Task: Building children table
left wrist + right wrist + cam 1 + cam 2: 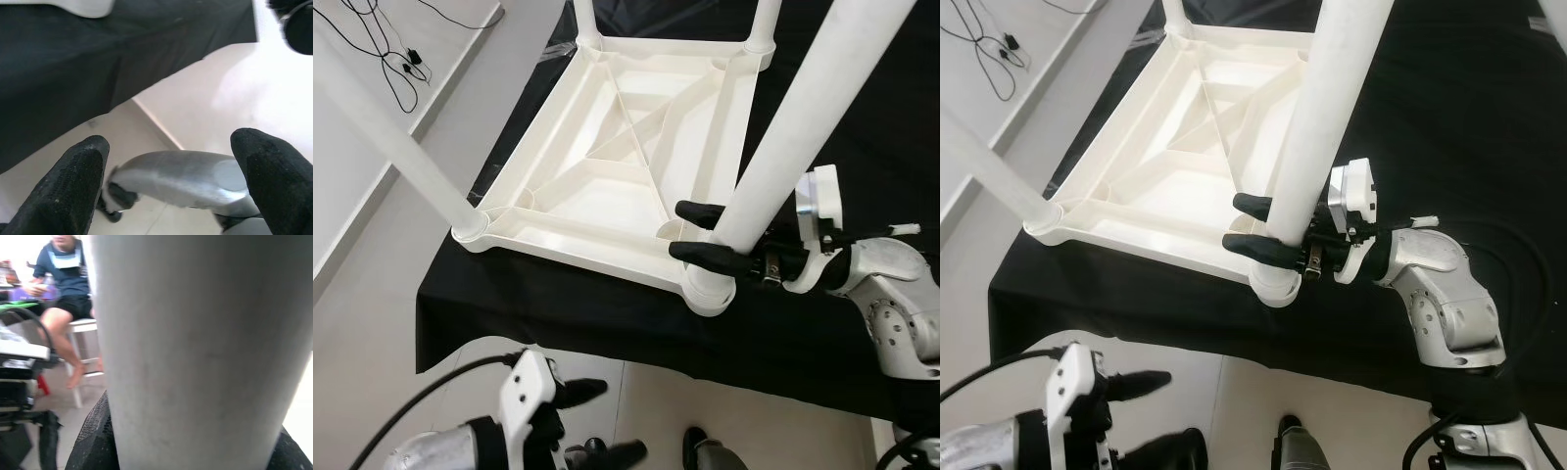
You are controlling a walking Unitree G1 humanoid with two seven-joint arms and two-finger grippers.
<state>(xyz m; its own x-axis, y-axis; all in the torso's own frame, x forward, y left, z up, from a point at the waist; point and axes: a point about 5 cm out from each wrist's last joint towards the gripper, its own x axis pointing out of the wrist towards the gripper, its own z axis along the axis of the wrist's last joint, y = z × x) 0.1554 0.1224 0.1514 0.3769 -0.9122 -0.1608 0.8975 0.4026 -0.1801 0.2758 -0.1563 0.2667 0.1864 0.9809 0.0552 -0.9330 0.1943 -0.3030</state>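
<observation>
Left hand (597, 421) is held low, nearest the camera, below the worktop edge over the tiled floor (372, 294); fingers are spread apart and nothing is held.

Right hand (703, 233) is clamped around the near-right leg (783, 147), low on the shaft, just above its corner socket (710, 291). In the right wrist view the leg is seen pressed between the fingers (95, 440).

The child's table top (617, 162) is laid upside down on the black-covered worktop (558, 313), ribbed underside up, one corner toward the robot. Four legs are seated in the corner sockets; each long axis is pointed upward and outward from the top.

Judgement: moulded white plastic, so expected light, stiff and smooth, rather slippery for the rubbery fingers. A grip low on the leg, close to the socket, is judged best for pressing it home; a high grip would lever the top sideways.

Farther off, a seated person (66, 279) is noted.
</observation>
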